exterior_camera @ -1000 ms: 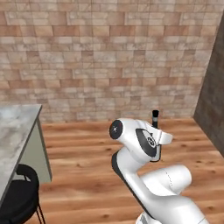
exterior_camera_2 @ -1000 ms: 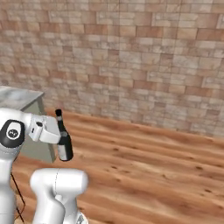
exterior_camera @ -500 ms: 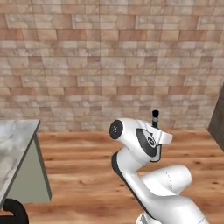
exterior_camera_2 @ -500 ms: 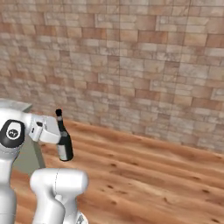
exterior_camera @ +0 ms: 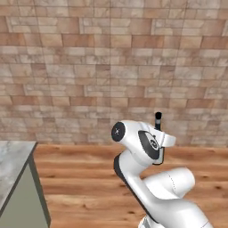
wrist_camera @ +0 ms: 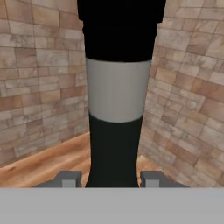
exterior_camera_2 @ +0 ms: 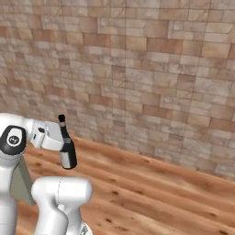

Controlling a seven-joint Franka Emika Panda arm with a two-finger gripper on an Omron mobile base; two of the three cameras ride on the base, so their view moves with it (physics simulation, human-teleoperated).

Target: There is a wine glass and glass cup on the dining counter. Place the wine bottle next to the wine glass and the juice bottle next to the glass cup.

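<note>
Gripper [exterior_camera_2: 62, 146] clamped on slim dark wine bottle [exterior_camera_2: 67, 148] w/ pale matte label; veined marble dining counter [exterior_camera: 11, 167] nearby.

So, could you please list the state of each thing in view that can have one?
wine bottle: upright, held off the floor in the gripper.
gripper: shut on the wine bottle, one finger on each side.
dining counter: its corner in view, bare.

— Can you see the whole wine bottle [wrist_camera: 118, 94]?
— No, its top and base are cut off up close; the arm hides all but its neck and a bit of its base from the left.
— And the dining counter [exterior_camera: 13, 164]?
— Just a corner.
</note>
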